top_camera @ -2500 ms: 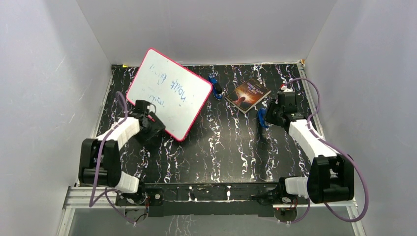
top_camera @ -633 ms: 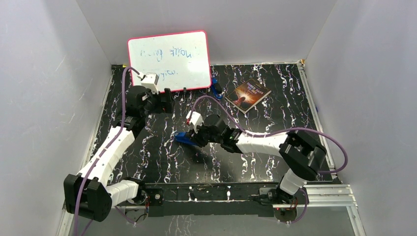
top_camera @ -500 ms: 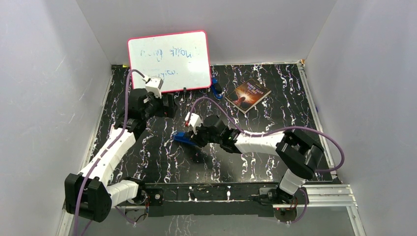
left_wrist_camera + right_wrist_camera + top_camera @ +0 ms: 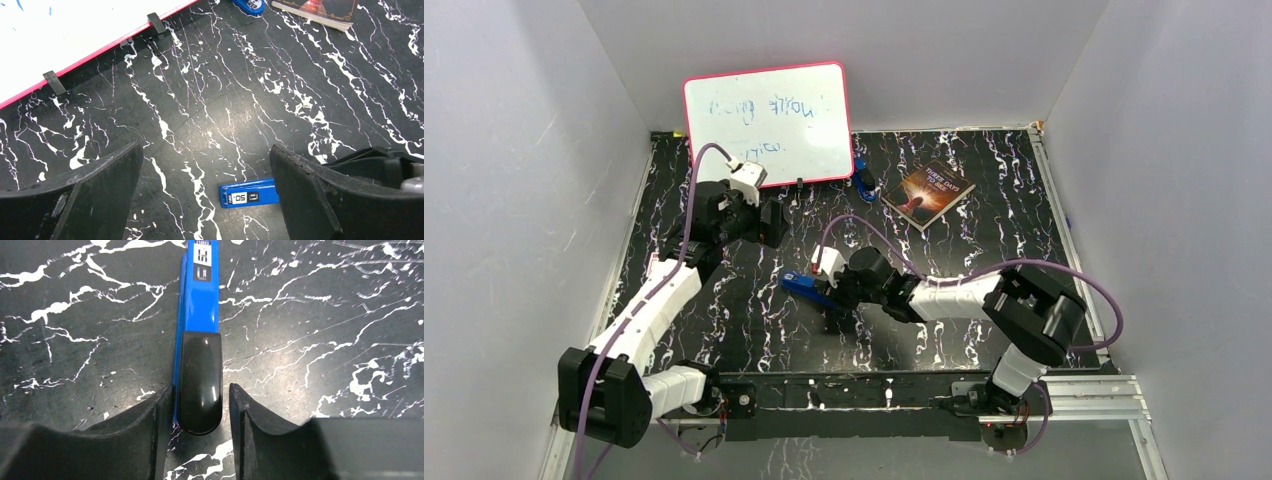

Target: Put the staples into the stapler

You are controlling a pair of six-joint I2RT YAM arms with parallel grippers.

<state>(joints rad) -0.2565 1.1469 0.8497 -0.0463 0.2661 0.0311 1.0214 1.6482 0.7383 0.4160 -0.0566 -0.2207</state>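
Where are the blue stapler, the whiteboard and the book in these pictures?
blue stapler (image 4: 196, 305), right wrist view, on its blue body.
whiteboard (image 4: 769, 115), top external view, on its white writing face.
book (image 4: 929, 192), top external view, on the middle of its cover.

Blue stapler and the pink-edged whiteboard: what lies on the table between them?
Nothing: the left wrist view shows only bare black marbled tabletop between the blue stapler and the pink-edged whiteboard.

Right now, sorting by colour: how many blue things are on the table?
2: the stapler mid-table, at the right tool; a small blue item at the back beside the book. More may be hidden.
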